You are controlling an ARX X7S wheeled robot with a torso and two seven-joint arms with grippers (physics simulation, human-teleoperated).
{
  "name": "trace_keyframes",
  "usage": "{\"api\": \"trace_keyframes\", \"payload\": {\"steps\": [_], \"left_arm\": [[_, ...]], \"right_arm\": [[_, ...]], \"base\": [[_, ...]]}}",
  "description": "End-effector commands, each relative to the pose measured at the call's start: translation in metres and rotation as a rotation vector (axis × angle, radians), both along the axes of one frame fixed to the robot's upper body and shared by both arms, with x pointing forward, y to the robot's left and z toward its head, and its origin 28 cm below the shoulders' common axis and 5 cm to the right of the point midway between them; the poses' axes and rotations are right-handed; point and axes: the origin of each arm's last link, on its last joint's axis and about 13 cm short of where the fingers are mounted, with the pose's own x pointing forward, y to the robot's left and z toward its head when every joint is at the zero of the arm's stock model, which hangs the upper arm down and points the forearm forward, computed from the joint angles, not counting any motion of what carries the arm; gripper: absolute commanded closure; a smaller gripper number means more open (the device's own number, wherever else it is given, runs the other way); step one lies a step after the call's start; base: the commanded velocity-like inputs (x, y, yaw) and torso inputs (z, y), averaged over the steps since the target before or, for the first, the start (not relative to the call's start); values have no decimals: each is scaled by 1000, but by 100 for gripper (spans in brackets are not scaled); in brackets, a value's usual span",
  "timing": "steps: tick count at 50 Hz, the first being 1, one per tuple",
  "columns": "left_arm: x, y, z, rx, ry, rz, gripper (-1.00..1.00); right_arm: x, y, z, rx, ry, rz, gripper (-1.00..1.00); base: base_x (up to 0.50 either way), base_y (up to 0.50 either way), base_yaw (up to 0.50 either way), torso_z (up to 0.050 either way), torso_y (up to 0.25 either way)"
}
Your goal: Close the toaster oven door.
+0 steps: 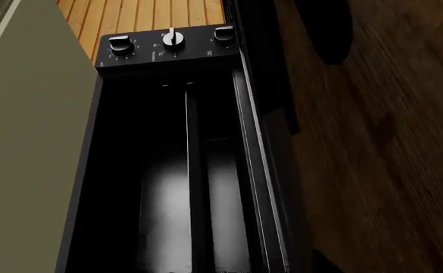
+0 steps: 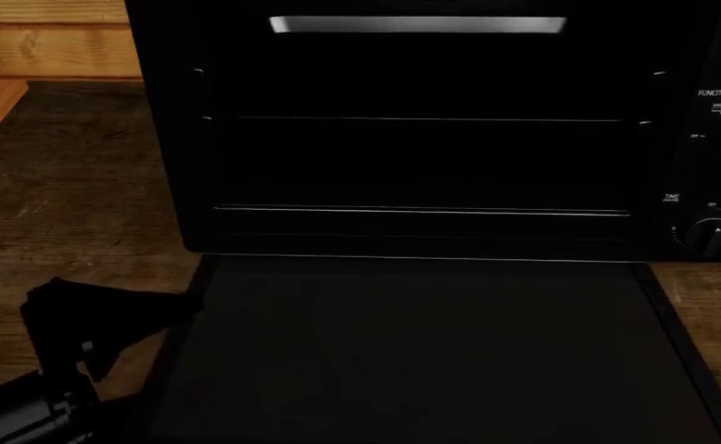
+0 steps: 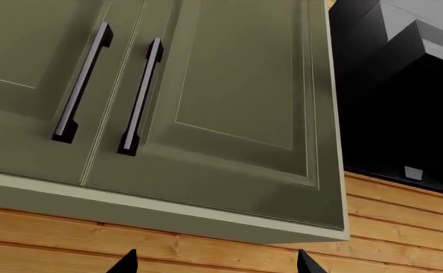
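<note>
The toaster oven point(image 2: 434, 139) fills the head view, a black box with wire racks inside and knobs point(image 2: 711, 231) on its right panel. The toaster oven door point(image 2: 422, 351) lies open and flat, toward me, over the wooden counter; its handle is out of view. My left gripper point(image 2: 94, 324) is a dark shape just left of the door's left edge, low over the counter; its jaws are open. The left wrist view looks along the oven's open cavity point(image 1: 176, 182) toward the knobs point(image 1: 173, 38). My right gripper point(image 3: 216, 264) is open and empty, aimed at the pale green cabinet doors.
Wooden counter point(image 2: 64, 185) lies left of the oven, with a wooden wall behind point(image 2: 52, 42). The right wrist view shows pale green cabinet doors point(image 3: 229, 85) with two black bar handles point(image 3: 141, 96) and a black boxy shape point(image 3: 403, 96) beside them.
</note>
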Motion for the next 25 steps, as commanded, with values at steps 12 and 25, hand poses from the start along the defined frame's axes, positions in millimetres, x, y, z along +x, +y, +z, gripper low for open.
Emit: {"api": "trace_keyframes", "payload": {"steps": [12,25], "left_arm": [[-2,18,52,-398,-184,53,-100],[-4,17,50,-425,-185,60,-100]], "right_arm": [[0,1,0,-1,-1,4,-100],[0,1,2,-1,-4,2,-100]], "base": [[1,-4,-5,2,5],[0,0,0,1,2]]}}
